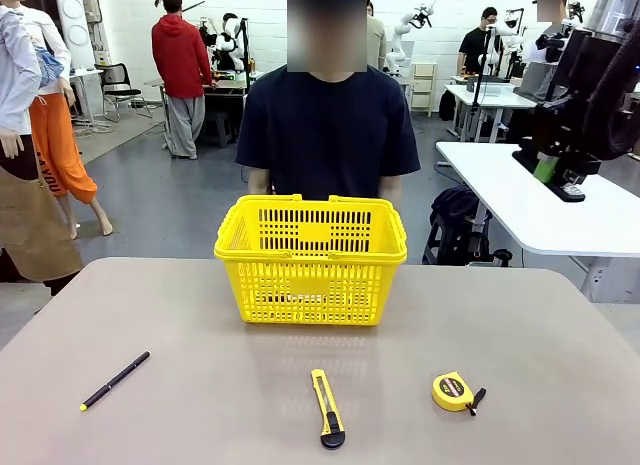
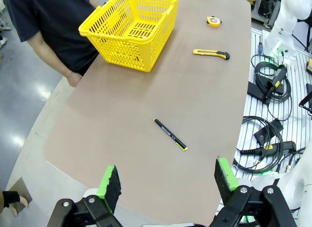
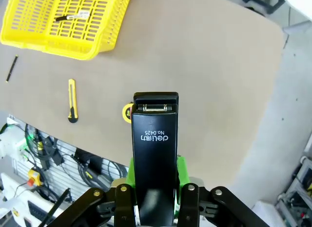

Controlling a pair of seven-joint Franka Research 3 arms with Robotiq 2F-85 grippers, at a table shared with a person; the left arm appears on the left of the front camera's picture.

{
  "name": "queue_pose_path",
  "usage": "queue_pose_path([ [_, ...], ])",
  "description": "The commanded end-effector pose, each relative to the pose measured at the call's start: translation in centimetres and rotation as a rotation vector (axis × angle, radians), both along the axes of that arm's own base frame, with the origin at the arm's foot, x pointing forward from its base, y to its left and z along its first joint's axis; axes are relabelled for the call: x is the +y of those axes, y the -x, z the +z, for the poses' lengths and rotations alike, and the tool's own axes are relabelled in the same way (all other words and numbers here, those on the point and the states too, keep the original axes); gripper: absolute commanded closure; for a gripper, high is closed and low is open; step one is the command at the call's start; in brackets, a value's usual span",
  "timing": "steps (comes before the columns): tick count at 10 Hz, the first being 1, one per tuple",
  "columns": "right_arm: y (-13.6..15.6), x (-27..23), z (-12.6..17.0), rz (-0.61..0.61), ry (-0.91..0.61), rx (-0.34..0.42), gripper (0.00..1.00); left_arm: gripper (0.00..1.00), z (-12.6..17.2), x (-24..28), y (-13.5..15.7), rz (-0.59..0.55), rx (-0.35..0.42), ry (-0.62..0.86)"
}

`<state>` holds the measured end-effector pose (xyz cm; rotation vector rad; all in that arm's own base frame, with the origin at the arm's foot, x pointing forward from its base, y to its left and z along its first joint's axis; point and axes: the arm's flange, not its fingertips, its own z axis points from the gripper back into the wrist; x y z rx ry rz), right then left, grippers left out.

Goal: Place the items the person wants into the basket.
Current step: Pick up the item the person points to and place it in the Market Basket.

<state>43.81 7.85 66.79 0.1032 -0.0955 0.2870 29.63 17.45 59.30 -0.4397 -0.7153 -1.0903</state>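
Now the right gripper clamps the stapler high above the counter's right side; carry it over the far basket's rim before releasing. Left gripper gapes wide.

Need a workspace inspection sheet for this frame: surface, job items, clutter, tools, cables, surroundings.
Surface: brown table, rounded corners.
Job's things: yellow basket at far middle, marker lying inside; tape measure on table, near right; stapler held in right tool.
Clutter: pen near left; utility knife near middle.
Tools: left tool open, holding nothing, above table; right tool shut on stapler, above table.
Cables: black cables beside the table, off its surface.
Surroundings: person standing behind basket.
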Motion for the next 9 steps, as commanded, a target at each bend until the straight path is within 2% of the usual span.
queue_pose_path([
  [1,0.53,-0.43,0.01,0.018,0.005,-0.001,0.80,0.00,0.06,0.19,0.11,-0.015,-0.019,0.016],
  [8,0.53,-0.43,0.01,0.018,0.005,-0.001,0.80,0.00,0.06,0.19,0.11,-0.015,-0.019,0.016],
  [9,0.14,-0.07,0.16,0.004,0.001,-0.001,0.64,0.00,0.06,0.19,0.11,-0.015,-0.019,0.016],
])
